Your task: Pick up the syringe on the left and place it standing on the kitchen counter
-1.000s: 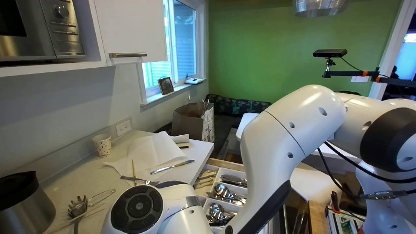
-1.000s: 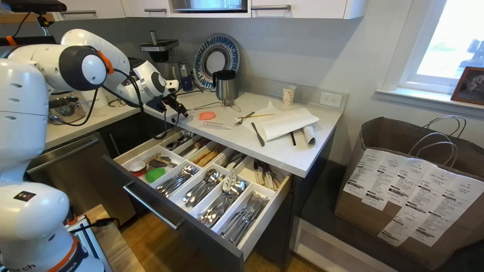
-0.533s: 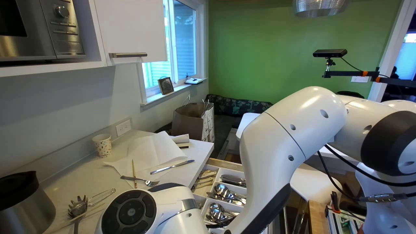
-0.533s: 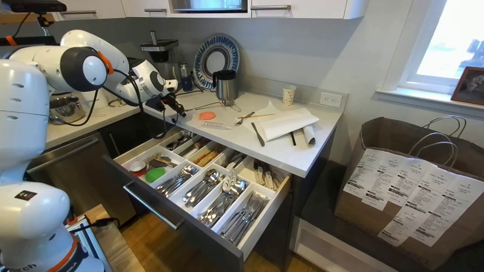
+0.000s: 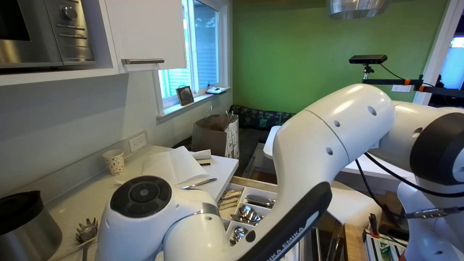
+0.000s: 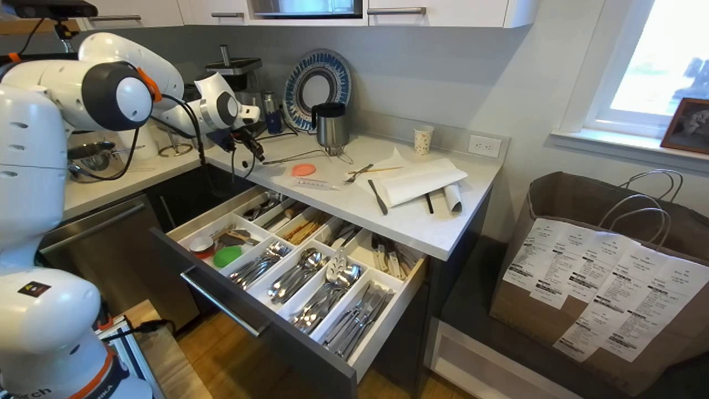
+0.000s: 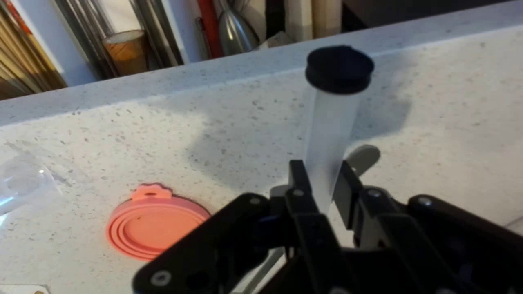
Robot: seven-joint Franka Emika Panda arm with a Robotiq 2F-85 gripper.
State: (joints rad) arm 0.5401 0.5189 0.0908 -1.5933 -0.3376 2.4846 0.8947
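Note:
In the wrist view my gripper (image 7: 322,177) is shut on the syringe (image 7: 331,126), a translucent tube with a black round end pointing away from the jaws. A grey rounded tab (image 7: 363,158) shows behind the right finger; whether it belongs to the syringe I cannot tell. Below spreads the speckled pale kitchen counter (image 7: 461,114), with the syringe's shadow falling on it. An exterior view has the gripper (image 6: 258,153) over the counter's (image 6: 426,233) front-left part, the held syringe too small to make out there. The arm blocks the gripper from sight in an exterior view.
A pink lid (image 7: 157,226) and a clear plastic piece (image 6: 314,183) lie beside the gripper. An open cutlery drawer (image 6: 224,302) juts out in front. A fork (image 6: 359,173), knife (image 6: 378,197), paper (image 6: 424,183), cup (image 6: 422,139) and steel jug (image 6: 332,126) stand or lie further along.
Over the last second the jaws have closed. During the last half second the gripper has risen off the counter and drawn slightly back, leftward in an exterior view.

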